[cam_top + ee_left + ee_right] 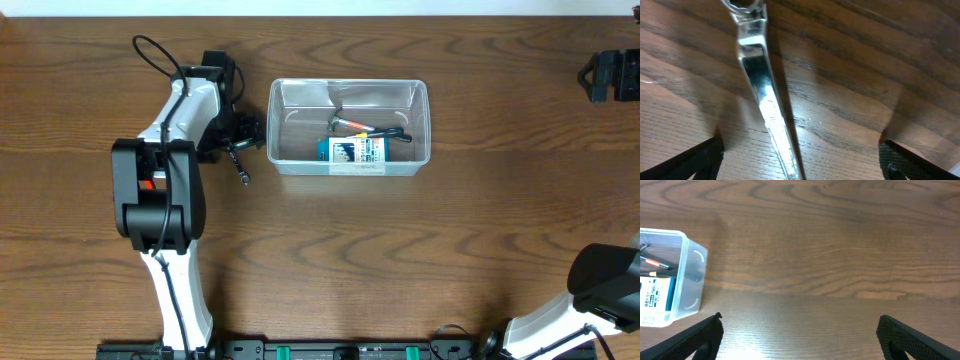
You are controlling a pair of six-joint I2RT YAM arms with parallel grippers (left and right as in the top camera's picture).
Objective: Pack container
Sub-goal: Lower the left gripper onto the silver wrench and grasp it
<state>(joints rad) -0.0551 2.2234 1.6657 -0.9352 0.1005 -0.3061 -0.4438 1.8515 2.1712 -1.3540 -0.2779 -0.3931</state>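
Note:
The clear plastic container (348,127) sits at the table's upper middle and holds a blue-and-white box (352,150), a small hammer and red-handled tools. Its corner also shows in the right wrist view (687,275). A shiny metal wrench (765,100) lies flat on the wood, just left of the container (238,163). My left gripper (800,160) is open, low over the table, with the wrench shaft between its fingers, not touching either. My right gripper (799,337) is open and empty over bare wood, right of the container.
The left arm (165,170) stretches from the front edge to the container's left side. The right arm's base (600,290) is at the front right corner. My right gripper is at the far right edge.

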